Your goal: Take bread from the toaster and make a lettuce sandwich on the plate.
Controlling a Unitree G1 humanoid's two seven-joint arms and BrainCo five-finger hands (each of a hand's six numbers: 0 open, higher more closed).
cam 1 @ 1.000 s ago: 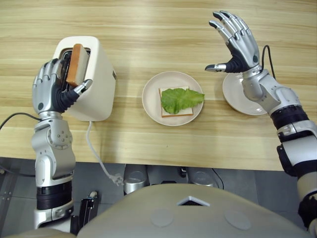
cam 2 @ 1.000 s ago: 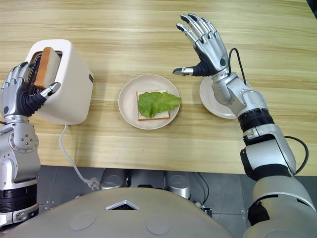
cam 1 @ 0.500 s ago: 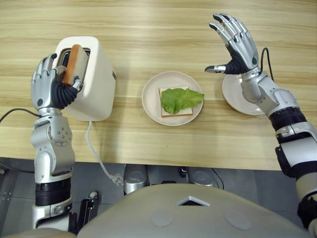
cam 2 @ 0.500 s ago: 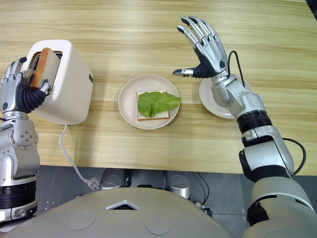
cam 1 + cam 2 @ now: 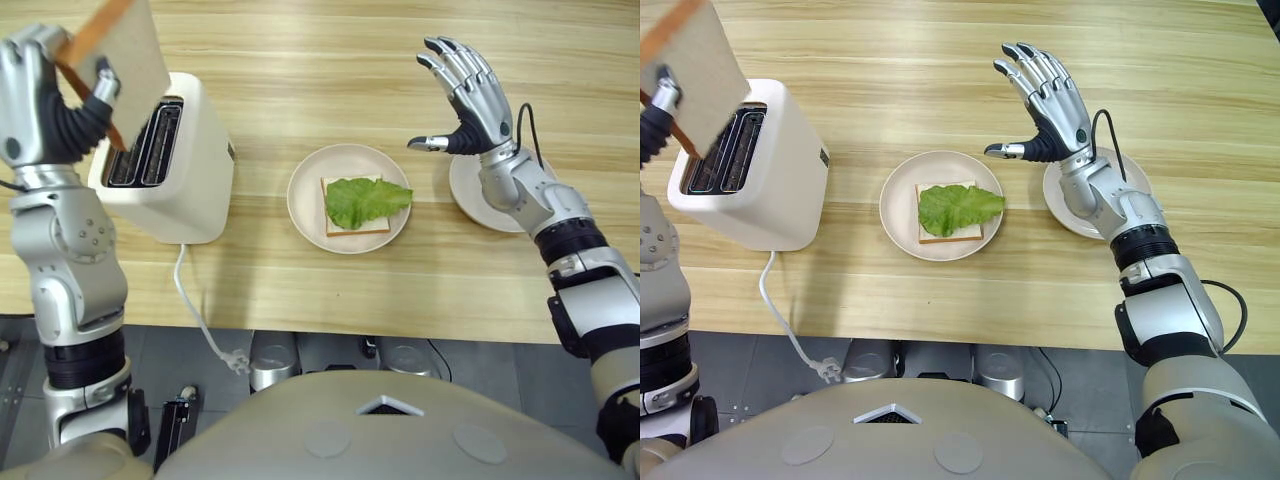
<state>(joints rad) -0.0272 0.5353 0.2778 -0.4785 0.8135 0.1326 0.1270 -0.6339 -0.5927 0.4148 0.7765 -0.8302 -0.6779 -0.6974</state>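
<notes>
My left hand (image 5: 45,100) is shut on a slice of bread (image 5: 125,50), held tilted in the air above the white toaster (image 5: 190,170), whose two slots look empty. On the middle plate (image 5: 302,205) lies another bread slice (image 5: 372,227) with a green lettuce leaf (image 5: 365,199) on top. My right hand (image 5: 470,95) hovers open, fingers spread, above the table right of that plate and beside a second plate (image 5: 480,195).
The toaster's white cord (image 5: 195,310) runs off the table's near edge (image 5: 300,330). The second, smaller plate at the right has nothing on it. A dark cable (image 5: 522,100) runs by my right wrist.
My left hand has pulled the bread slice up out of the toaster and raised it well above the slots. The right hand has shifted slightly left, still open.
</notes>
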